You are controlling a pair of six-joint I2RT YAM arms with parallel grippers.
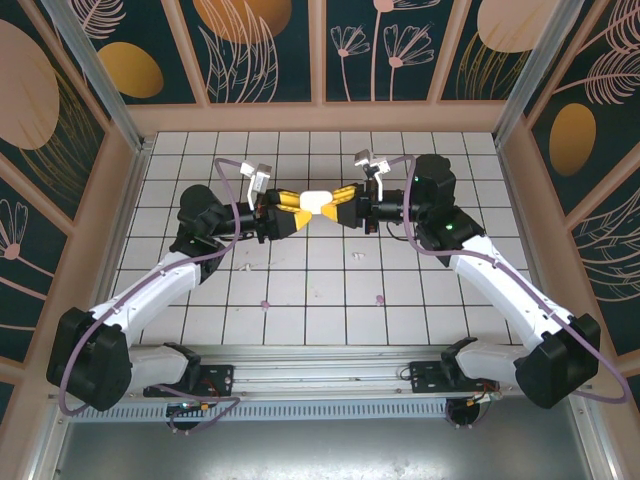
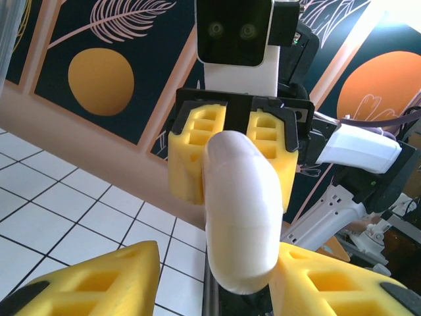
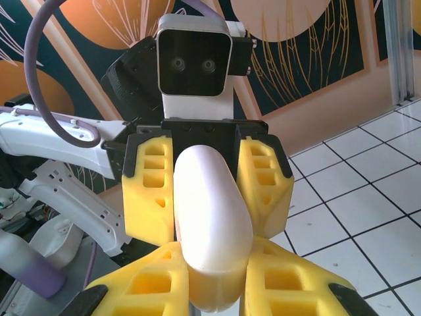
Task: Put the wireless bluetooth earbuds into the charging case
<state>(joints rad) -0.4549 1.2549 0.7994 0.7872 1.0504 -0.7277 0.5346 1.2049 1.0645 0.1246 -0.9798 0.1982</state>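
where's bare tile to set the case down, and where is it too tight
Freest: the near tiles between the two forearms, ahead of the base rail, bar a few small specks. The back row along the wall is also bare. Crowded: mid-table, where the left gripper and right gripper meet on the charging case.

The top camera looks down from above the near edge over the whole desk [image 1: 330, 290]. The wrist cameras face each other, very close, sharing the charging case [image 1: 318, 201].
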